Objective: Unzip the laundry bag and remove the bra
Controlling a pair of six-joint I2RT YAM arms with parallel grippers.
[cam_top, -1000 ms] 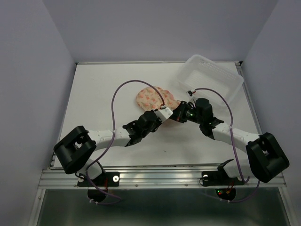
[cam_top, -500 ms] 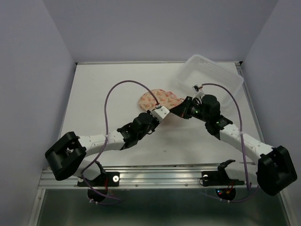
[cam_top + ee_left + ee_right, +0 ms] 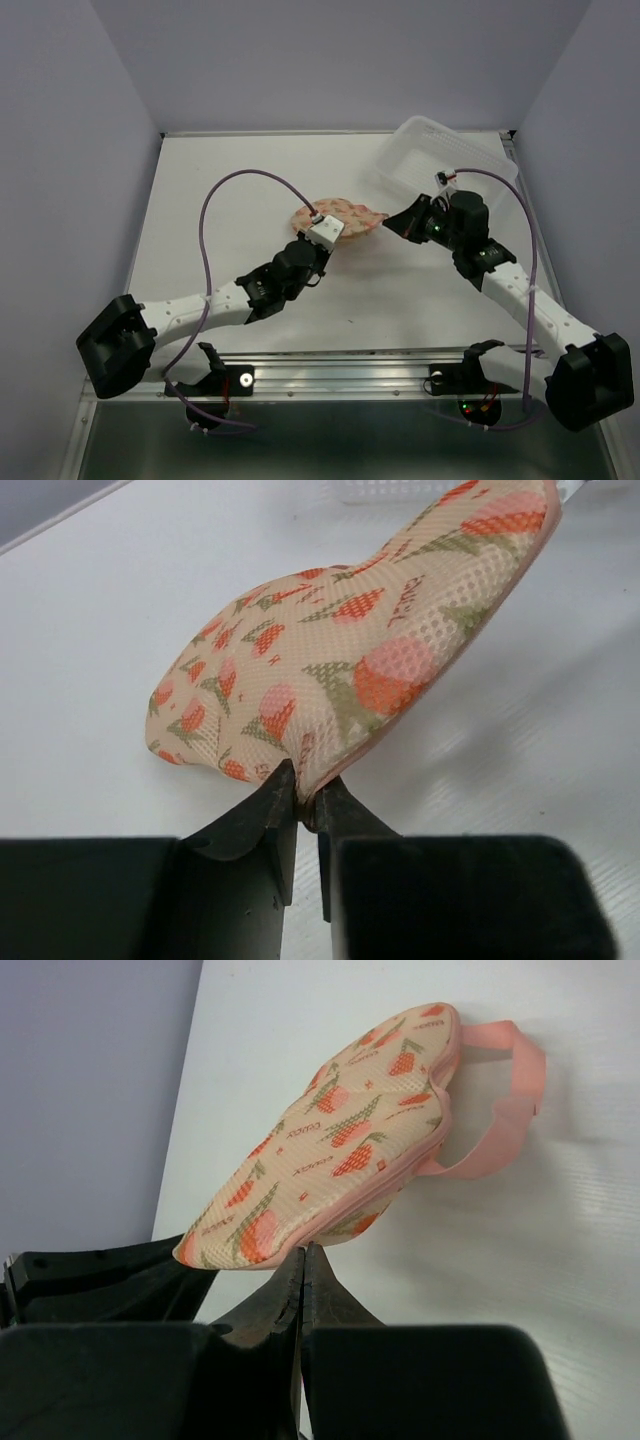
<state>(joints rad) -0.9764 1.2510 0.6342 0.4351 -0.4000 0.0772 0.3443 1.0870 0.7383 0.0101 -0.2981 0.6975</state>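
The laundry bag [image 3: 345,213], cream-peach with orange and green print, is zipped shut and held between my two grippers over the table's middle. My left gripper [image 3: 322,236] is shut on the bag's near-left edge; in the left wrist view the fabric [image 3: 340,670] is pinched between the jaw tips [image 3: 305,792]. My right gripper [image 3: 392,222] is shut at the bag's right end; in the right wrist view its tips [image 3: 305,1252] meet the pink zipper rim of the bag [image 3: 330,1150]. The pink loop [image 3: 510,1080] hangs off the far end. The bra is hidden.
A clear plastic tub [image 3: 450,160] stands at the back right, just behind my right gripper. The white table [image 3: 220,200] is walled on the left, the back and the right.
Both arms have risen, lifting the bag higher. The right gripper has moved right, towards the tub, and the bag now looks stretched between the two grippers.
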